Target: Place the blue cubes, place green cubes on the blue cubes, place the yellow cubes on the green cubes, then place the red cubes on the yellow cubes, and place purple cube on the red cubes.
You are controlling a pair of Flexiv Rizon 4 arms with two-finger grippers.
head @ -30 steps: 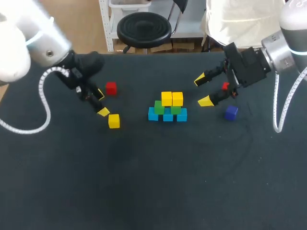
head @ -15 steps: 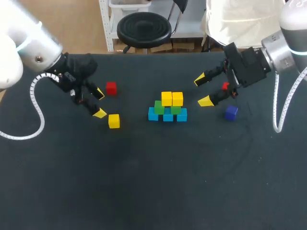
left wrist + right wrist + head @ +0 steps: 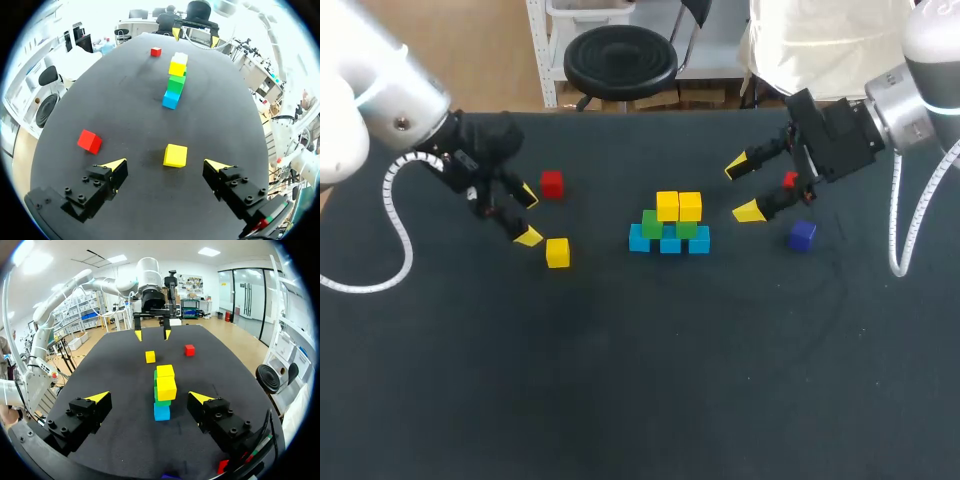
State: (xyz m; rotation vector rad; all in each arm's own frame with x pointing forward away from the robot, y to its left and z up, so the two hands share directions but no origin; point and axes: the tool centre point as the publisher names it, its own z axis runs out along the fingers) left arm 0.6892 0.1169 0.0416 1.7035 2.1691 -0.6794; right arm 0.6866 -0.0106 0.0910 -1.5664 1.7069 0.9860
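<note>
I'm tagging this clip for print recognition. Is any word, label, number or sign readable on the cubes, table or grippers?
None can be read.
Stacked cubes, loose yellow cube, red cube, second red cube, purple cube: plain faces.
Table, left gripper, right gripper: no legible print.

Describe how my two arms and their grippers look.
Both arms have rounded white and silver-grey links: the left arm and the right arm. A white ribbed hose loops off the left one, a pale smooth cable off the right. The left gripper and right gripper are black, blocky and bolted, each with two yellow wedge tips.
</note>
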